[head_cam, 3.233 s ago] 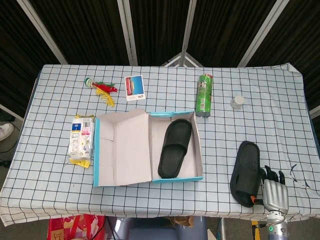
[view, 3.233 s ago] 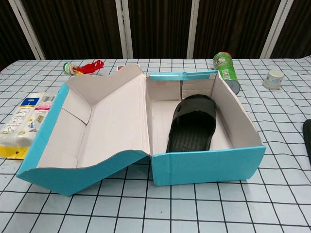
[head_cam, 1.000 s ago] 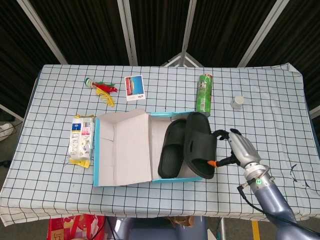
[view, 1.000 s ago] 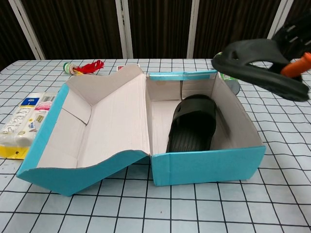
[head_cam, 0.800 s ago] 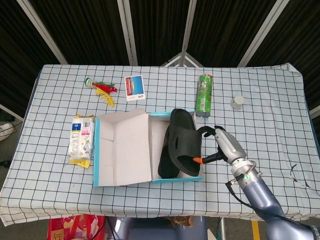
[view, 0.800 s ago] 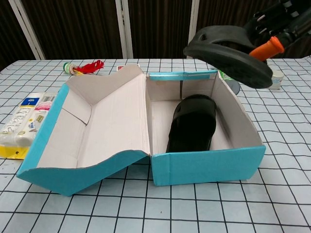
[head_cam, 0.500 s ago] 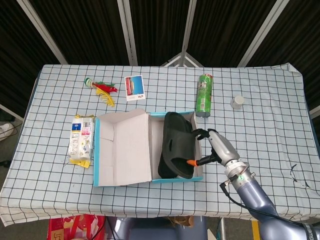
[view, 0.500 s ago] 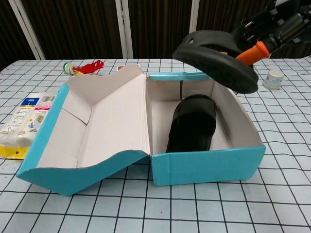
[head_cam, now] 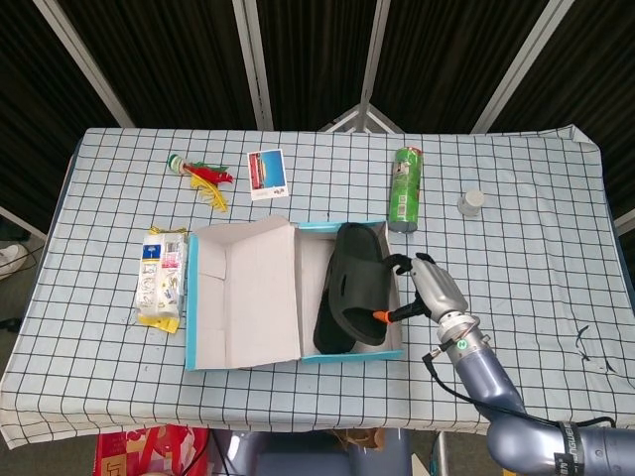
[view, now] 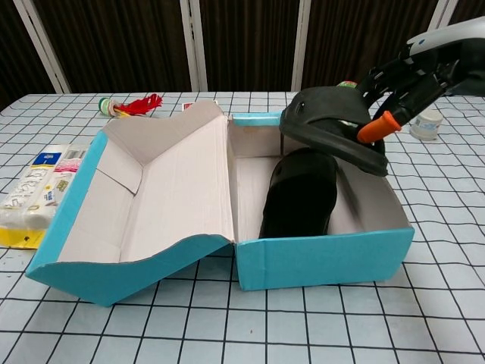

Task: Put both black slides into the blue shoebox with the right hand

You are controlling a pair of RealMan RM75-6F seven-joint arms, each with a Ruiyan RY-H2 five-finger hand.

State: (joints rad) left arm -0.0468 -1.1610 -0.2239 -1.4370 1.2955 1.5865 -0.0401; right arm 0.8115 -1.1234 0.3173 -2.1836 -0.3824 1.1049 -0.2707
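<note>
Holding the second slide (head_cam: 359, 281) above the open blue shoebox (head_cam: 349, 354), the right hand (head_cam: 425, 288) grasped it by its right edge, orange-tipped thumb in the opening under the strap; left hand was not seen in either view. No readable writing anywhere: the green can (head_cam: 405, 188) and the white packet (head_cam: 162, 275) carried print too small to make out, and the small card (head_cam: 266, 174) showed only a red picture. In the chest view the held slide (view: 333, 130) hung over the box's right half, tilted, sole down, its long axis running from far-left to near-right, clear of the box walls. First slide (view: 300, 196) lay flat on the box floor, long axis front to back, toe end toward the far wall. Free floor showed left of it and a thinner strip on its right. Box lid (head_cam: 243, 291) was folded open to the left, lying on the checked worktop (head_cam: 556, 238). The can lay just behind the box's far right corner; a small white jar (head_cam: 471, 202) sat well apart to the right, and a red-feathered toy (head_cam: 201, 177) lay near the far left edge.
</note>
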